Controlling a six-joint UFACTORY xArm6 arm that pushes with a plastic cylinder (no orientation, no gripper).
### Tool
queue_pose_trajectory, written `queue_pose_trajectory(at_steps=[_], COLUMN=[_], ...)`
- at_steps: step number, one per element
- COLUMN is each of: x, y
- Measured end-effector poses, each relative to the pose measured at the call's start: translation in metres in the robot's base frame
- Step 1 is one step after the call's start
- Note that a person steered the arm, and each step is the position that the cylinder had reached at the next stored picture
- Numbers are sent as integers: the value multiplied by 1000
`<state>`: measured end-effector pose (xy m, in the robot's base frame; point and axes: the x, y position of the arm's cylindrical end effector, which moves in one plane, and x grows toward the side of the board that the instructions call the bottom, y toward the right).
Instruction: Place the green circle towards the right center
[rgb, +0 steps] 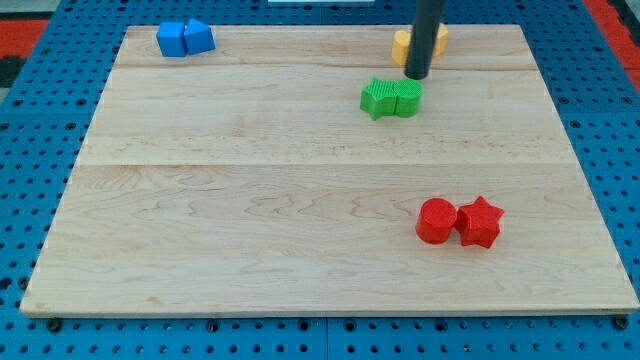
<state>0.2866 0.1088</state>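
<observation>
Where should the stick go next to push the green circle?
Probably a short slide left along the upper edge of the green pair. My tip sits just above the green circle, which touches the green star. Getting between or left of them would allow a rightward push toward the right center.

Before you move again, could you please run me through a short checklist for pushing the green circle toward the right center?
1. My tip in view: ok.
2. Tip next to the green circle, at its upper edge: ok.
3. Green circle free of the green star: not ok, they touch.
4. Tip on the circle's left for a rightward push: not ok.
5. Red cylinder and red star clear of right center: cannot tell.
6. Yellow block out of the way: ok.
</observation>
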Motion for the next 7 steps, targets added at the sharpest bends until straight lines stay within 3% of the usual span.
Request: queue_pose_trajectory(at_steps=[1, 4, 5, 6, 7], x=[45, 86, 95, 91, 55], y=[8, -35, 22, 15, 8])
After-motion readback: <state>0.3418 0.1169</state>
